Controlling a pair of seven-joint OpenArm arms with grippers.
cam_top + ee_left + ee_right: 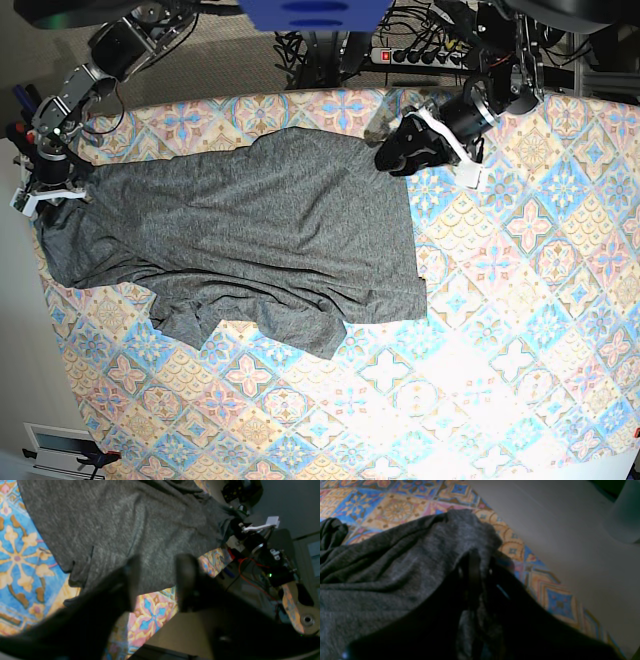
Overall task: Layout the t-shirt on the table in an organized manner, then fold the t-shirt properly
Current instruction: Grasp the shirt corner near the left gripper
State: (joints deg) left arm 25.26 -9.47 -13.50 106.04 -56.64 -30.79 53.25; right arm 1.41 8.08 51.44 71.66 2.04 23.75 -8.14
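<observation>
Looking through the left wrist camera, the left gripper has its 2 dark fingers spread apart with nothing between them, poised just over the hem edge of the t-shirt; the grey fabric lies on the patterned table beneath, and the far arm's hardware shows at the cloth's other end

From the right wrist camera, the right gripper is pressed together on a bunched fold of the t-shirt, the fabric rising in creases to the pinch, close to the table edge with pale floor beyond

In the base view the t-shirt lies spread across the left half of the table, rumpled along its lower edge. The right gripper holds the shirt's far left end at the table edge, while the left gripper sits at the shirt's upper right corner, jaws parted
</observation>
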